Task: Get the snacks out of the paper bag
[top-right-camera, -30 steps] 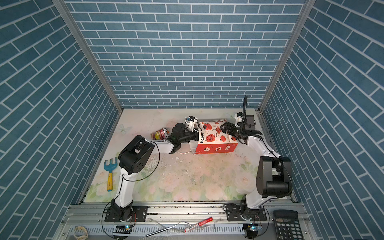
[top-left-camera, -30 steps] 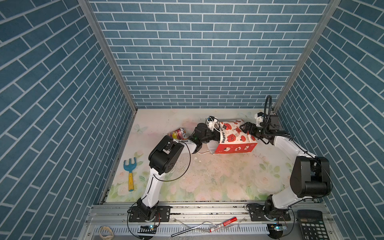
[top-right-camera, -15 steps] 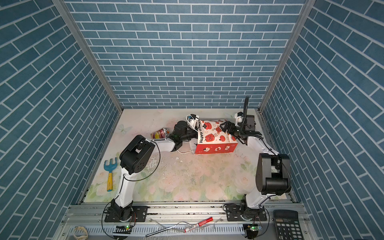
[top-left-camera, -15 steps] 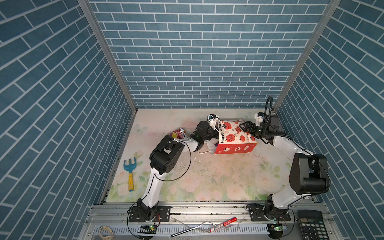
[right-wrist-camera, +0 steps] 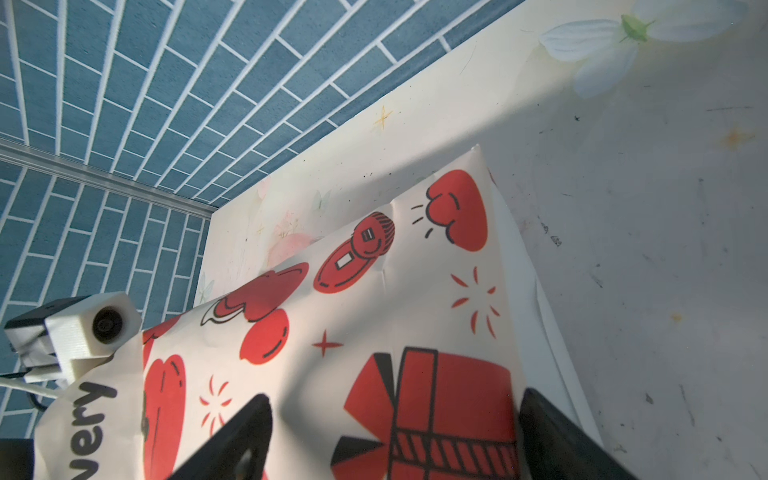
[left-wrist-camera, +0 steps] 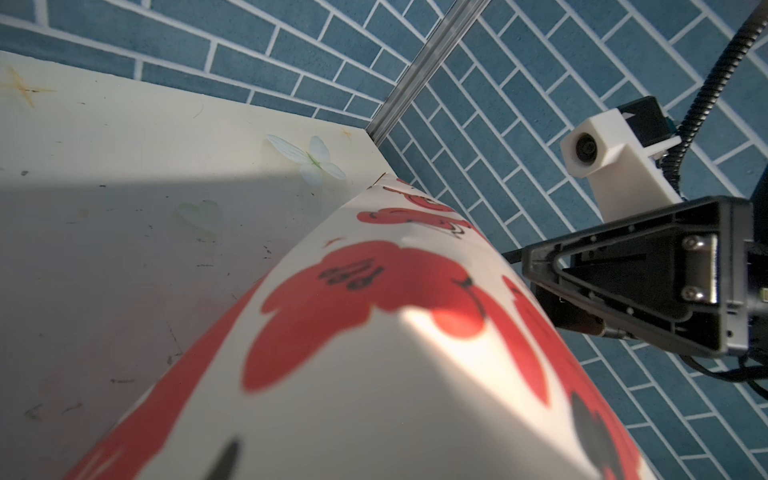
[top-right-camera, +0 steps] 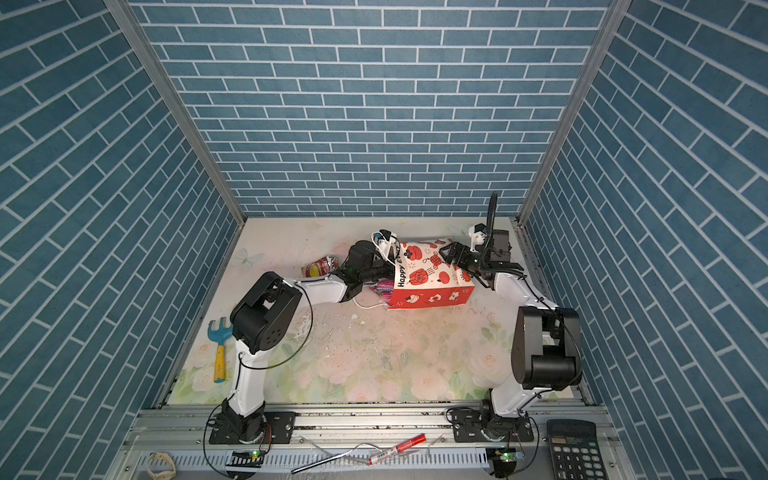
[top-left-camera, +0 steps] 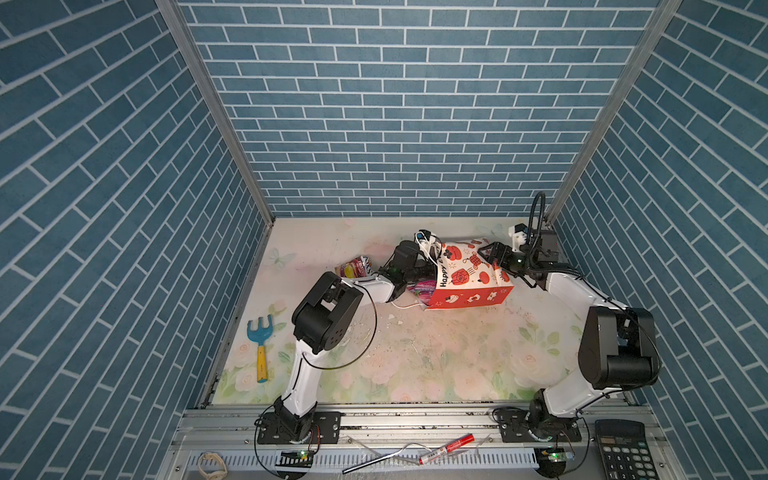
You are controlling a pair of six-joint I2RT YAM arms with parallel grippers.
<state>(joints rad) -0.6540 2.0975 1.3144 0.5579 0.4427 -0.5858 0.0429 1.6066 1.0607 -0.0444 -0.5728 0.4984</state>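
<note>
Now the tall paper gift bag [top-left-camera: 469,270], white-faced with orange-red prints and red sides, lies on its side on the flower-printed tabletop [top-left-camera: 415,353]. A crinkly pink-and-purple snack packet [top-left-camera: 424,287] peeps out of its mouth, and one red-and-yellow glossy packet [top-left-camera: 354,266] already lies out on the tabletop, beyond that mouth and apart from the bag. My left gripper [top-left-camera: 424,269] is pushed into the bag's mouth with its fingertips hidden by the paper. It is closed tight, on what I cannot tell, though I judge it has pinched a packet inside. To pull well I would draw straight back along the bag's length, low and slow, so the packet slides out without snagging the white cord handle [top-left-camera: 405,307] at the mouth or dragging the bag along. My right gripper [top-left-camera: 492,254] should stop that: it sits at the bag's closed end, jaws spread wide over the upper face, holding nothing, and I would press it down there as an anchor. My left arm stretches low and nearly level toward the mouth, elbow raised behind it; my right arm reaches to the closed end, wrist bent down over the paper.
</note>
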